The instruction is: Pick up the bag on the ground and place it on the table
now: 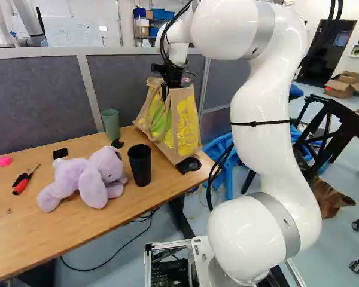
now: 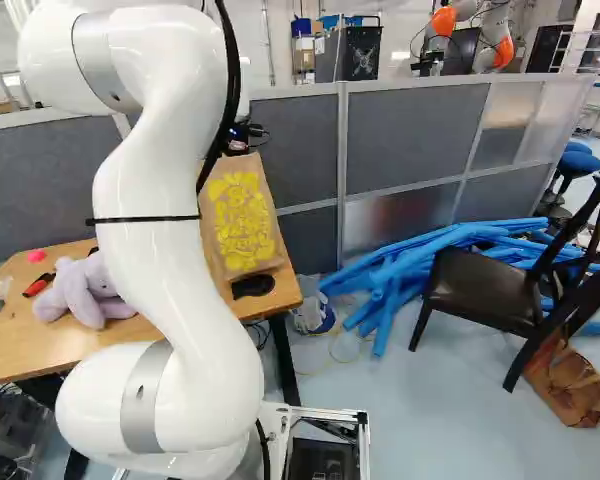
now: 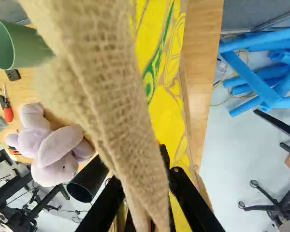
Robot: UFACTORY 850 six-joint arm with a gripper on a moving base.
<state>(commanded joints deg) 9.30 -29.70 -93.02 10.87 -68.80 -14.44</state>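
1. From where I stand, the jute tote bag (image 1: 182, 122) is upright at the far end of the wooden table (image 1: 116, 218), its yellow-printed side plain to see; its base looks to be on the tabletop or barely over it, I can't tell which
2. The gripper (image 3: 137, 181) is closed up on the tote's woven cloth near the top, the material pinched between its two fingers
3. So I'd call this the placing step, close to done: the lifting looks finished, and what remains is to make sure the base bears the weight, then part the fingers and rise straight up without dragging the cloth
4. A black flat object (image 2: 252, 286) lies right by the tote's base and could make it lean; the table's edge is near too, so a tug that way might tip it off
5. On its other side are a green cup (image 1: 110, 124), a black cup (image 1: 140, 164) and a lavender plush toy (image 1: 93, 179) (floppy ears and all), with a grey partition (image 1: 36, 107) behind
6. Beyond the table end, blue tubes (image 2: 410, 265) lie heaped on the floor beside a dark chair (image 2: 490, 285)
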